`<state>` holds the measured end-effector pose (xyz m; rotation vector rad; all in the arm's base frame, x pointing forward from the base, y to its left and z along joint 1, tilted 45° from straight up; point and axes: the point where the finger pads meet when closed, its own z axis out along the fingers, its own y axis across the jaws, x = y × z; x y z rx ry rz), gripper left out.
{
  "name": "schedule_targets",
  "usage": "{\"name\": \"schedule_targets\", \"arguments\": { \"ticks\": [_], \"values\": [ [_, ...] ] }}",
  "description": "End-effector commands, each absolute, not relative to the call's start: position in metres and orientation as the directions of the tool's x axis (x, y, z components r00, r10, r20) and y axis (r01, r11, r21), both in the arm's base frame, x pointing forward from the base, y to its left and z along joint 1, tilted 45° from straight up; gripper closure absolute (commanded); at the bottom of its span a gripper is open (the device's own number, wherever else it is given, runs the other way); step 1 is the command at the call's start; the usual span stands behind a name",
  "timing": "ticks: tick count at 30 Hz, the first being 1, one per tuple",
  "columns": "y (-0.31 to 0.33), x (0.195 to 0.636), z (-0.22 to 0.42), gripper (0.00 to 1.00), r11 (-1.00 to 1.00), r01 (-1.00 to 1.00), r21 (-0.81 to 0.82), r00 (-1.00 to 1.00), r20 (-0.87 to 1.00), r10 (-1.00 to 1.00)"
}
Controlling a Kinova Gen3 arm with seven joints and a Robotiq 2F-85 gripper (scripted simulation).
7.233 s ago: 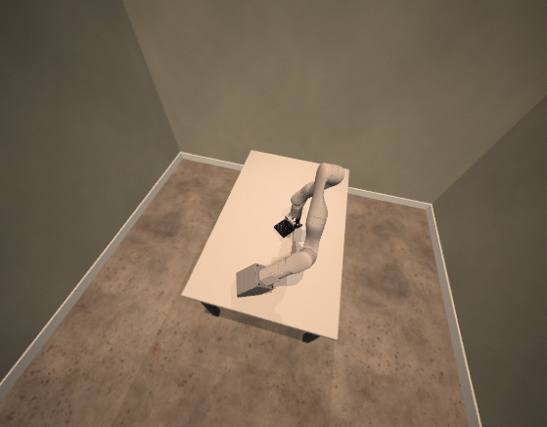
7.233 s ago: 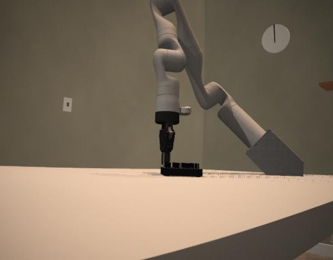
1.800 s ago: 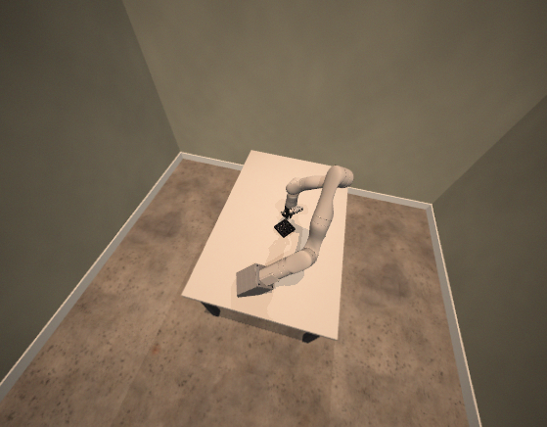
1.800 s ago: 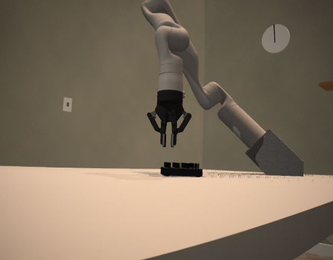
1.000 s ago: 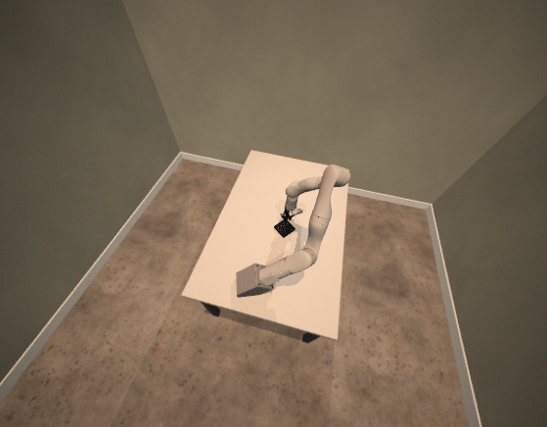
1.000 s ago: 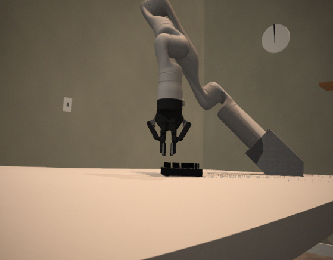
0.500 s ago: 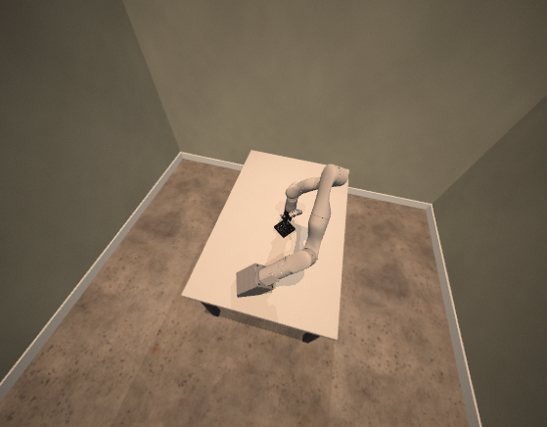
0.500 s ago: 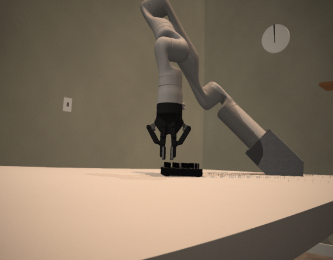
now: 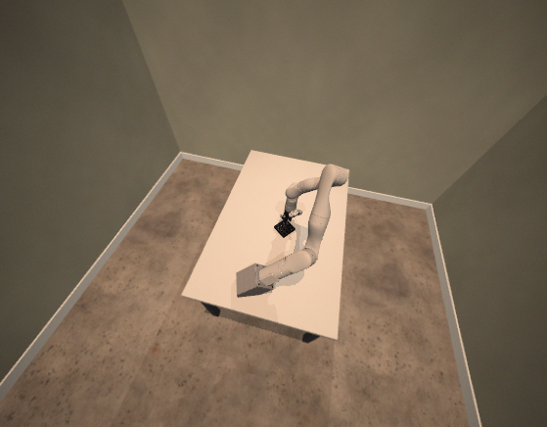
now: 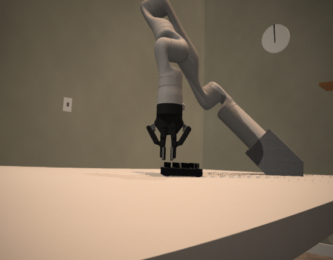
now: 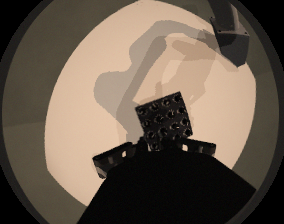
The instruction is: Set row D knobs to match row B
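Observation:
The black knob box (image 9: 285, 226) (image 10: 181, 172) (image 11: 165, 114) stands flat on the table, its short round knobs up. In the wrist view several rows of knobs show, with small pale marks around them; the names and most pointer lines are too small to read. The socket cannot be made out. My gripper (image 10: 168, 155) points straight down, its fingers partly open with a narrow gap and nothing between them. Its tips are a little above the knobs at the left end of the box in the exterior view, not touching. In the wrist view the gripper covers the box's near edge.
The pale table (image 9: 224, 240) (image 10: 83, 209) (image 11: 75, 105) carries the box and the arm's grey wedge-shaped base (image 9: 248, 281) (image 10: 277, 158) (image 11: 234, 49). The arm bends over between the base and the box. Arm shadows fall on the table beside the box.

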<state>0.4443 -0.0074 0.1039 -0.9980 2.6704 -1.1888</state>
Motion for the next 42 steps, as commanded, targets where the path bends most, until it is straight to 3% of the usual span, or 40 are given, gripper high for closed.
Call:
{"name": "schedule_targets", "arguments": {
  "ticks": [1,42],
  "values": [
    [-0.0068,0.4445,0.1041,0.81,0.495,-0.538,-0.682,-0.789,0.202,-0.580],
    [-0.0102,0.4461,0.1004,0.81,0.495,-0.538,-0.682,-0.789,0.202,-0.580]
  ]
}}
